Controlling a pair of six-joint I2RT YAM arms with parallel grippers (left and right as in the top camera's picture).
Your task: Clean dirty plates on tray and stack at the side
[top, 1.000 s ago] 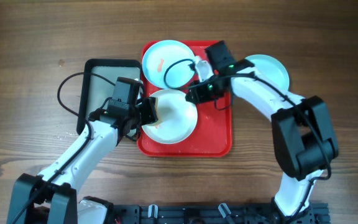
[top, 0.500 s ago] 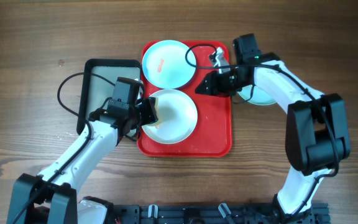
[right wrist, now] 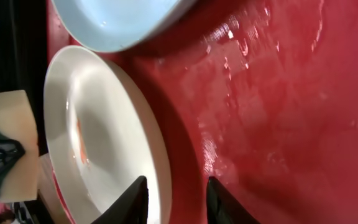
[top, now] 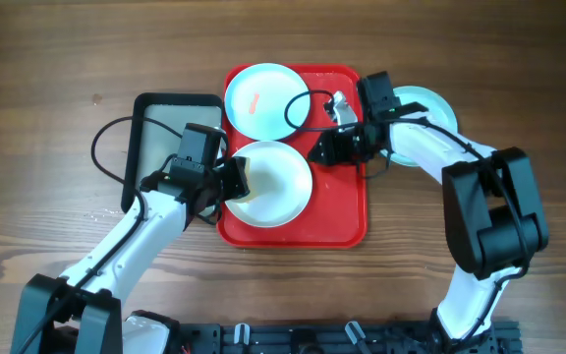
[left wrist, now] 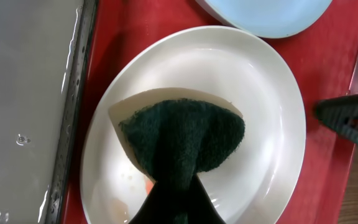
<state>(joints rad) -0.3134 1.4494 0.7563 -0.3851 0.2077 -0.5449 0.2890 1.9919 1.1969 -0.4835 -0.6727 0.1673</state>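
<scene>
A white plate [top: 283,187] lies on the red tray [top: 342,211], with a light blue plate [top: 263,98] bearing a red smear behind it. My left gripper [top: 234,182] is shut on a green and yellow sponge [left wrist: 179,140], which rests in the white plate [left wrist: 260,112]. My right gripper [right wrist: 176,199] is open and stands astride the right rim of the white plate [right wrist: 104,124]. One finger is over the plate, the other over the tray [right wrist: 278,112]. A reddish streak [right wrist: 78,140] shows inside that plate. A second light blue plate [top: 425,106] lies off the tray on the right, partly hidden by the right arm.
A dark grey tray [top: 160,128] with water drops lies directly left of the red tray. Cables from both arms loop over the plates and the grey tray. Bare wooden table surrounds the trays.
My right gripper has come down and left to the white plate's right rim, with its jaws a little narrower. The left gripper and sponge have not moved.
</scene>
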